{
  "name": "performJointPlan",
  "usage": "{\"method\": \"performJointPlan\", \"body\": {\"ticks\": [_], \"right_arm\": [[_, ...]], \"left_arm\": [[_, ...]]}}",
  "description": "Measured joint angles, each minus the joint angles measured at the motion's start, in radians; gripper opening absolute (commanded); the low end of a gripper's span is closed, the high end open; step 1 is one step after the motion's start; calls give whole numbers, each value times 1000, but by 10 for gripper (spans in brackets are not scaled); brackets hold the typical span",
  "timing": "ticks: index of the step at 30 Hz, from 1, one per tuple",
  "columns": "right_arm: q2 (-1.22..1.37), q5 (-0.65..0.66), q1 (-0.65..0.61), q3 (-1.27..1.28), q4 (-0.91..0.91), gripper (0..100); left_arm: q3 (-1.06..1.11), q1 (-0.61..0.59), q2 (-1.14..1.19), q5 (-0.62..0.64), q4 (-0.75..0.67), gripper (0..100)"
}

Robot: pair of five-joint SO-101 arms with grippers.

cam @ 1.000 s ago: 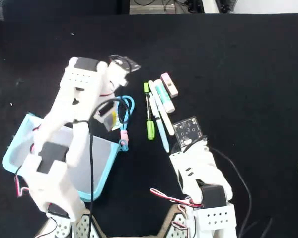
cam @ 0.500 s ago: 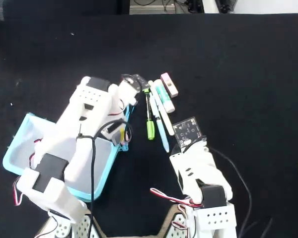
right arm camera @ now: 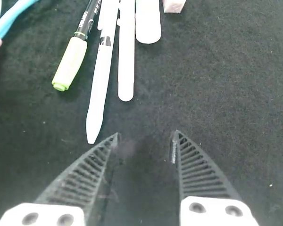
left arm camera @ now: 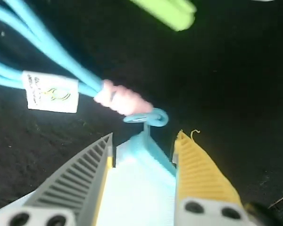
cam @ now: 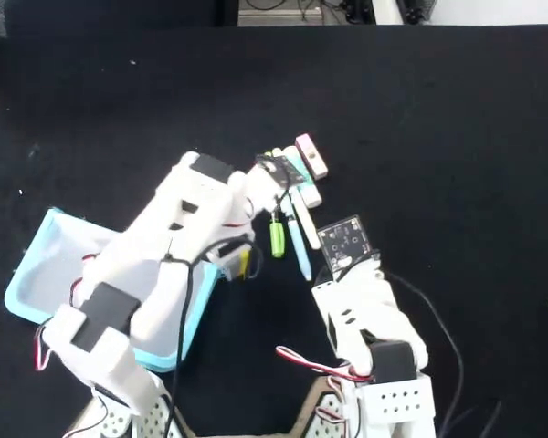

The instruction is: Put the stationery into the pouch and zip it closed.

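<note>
**Both grippers released, pouch corner between the left jaws**

In the left wrist view, the left gripper [left arm camera: 144, 137] is released. Its ribbed jaws stand apart on either side of the pale blue corner of the pouch [left arm camera: 140, 188]. Just beyond the corner lies the blue zipper ring [left arm camera: 146, 117], joined by a pink knot [left arm camera: 120, 101] to a smooth blue cord [left arm camera: 37, 52]. The cord carries a white tag [left arm camera: 49, 92] whose small print is too fine to read.

The right gripper [right arm camera: 145, 137] is released too, above the dark, felt-like table [right arm camera: 226, 94]. Beyond it lie a green-capped pen [right arm camera: 70, 63], with unreadable white print on its black barrel, a long white pen [right arm camera: 101, 80] and a shorter white pen [right arm camera: 126, 52]. In the high view, a small pink-white block [cam: 311, 155] lies farthest away.
</note>
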Motion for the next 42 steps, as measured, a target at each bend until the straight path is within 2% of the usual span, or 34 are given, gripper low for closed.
{"method": "performJointPlan", "body": {"ticks": [4, 13, 18, 20, 30, 42], "right_arm": [[0, 0, 0, 0, 0, 172], [0, 0, 0, 0, 0, 172], [0, 0, 0, 0, 0, 172], [0, 0, 0, 0, 0, 172], [0, 0, 0, 0, 0, 172], [0, 0, 0, 0, 0, 172]], "left_arm": [[-15, -60, 77, -14, 0, 211], [-46, -78, 121, -28, -2, 203], [-55, -78, 121, -29, -2, 20], [-55, -78, 121, -29, -2, 47], [-114, -97, 121, -34, 115, 30], [-358, -304, 121, -31, 255, 30]]}}
